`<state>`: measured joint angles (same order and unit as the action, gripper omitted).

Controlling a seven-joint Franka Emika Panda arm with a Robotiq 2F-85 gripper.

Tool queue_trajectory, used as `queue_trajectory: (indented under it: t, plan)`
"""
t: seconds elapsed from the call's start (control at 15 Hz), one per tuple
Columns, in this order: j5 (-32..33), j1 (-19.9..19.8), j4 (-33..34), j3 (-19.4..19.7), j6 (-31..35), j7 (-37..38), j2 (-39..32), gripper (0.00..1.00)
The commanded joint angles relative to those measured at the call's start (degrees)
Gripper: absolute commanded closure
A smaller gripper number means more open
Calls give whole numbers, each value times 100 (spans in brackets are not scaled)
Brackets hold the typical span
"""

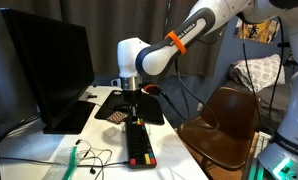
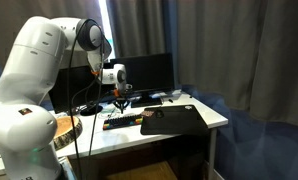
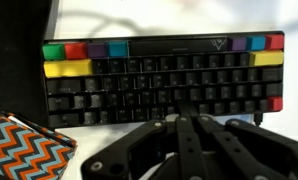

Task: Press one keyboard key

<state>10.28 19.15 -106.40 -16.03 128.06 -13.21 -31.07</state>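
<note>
The keyboard (image 3: 164, 78) is a compact black one with red, green, blue and yellow keys at its ends; it fills the wrist view. It lies on the white desk in both exterior views (image 1: 139, 146) (image 2: 120, 122). My gripper (image 3: 175, 120) is shut, fingers pressed together, with the tips right over the keyboard's near rows of black keys. In an exterior view the gripper (image 1: 136, 115) hangs straight down over the keyboard's far end. Whether the tips touch a key is not clear.
A black monitor (image 1: 51, 68) stands beside the keyboard. A dark mouse pad (image 2: 172, 120) lies on the desk. A zigzag-patterned coaster (image 3: 24, 150) sits next to the keyboard. Black cables (image 1: 79, 160) lie near the desk front. A brown chair (image 1: 227, 125) stands nearby.
</note>
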Motion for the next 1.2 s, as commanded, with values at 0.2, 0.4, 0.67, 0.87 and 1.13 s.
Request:
queue_trajectory:
  t: [0.2, 0.4, 0.67, 0.87, 1.13]
  plan:
    - [126, 160, 577, 139, -79, 135, -601, 100]
    - [152, 200, 672, 194, -103, 184, -736, 100]
    - [297, 312, 798, 326, -141, 382, -850, 100]
    - [315, 343, 898, 338, -210, 423, -924, 100]
    - [296, 348, 917, 308, -219, 398, -883, 100]
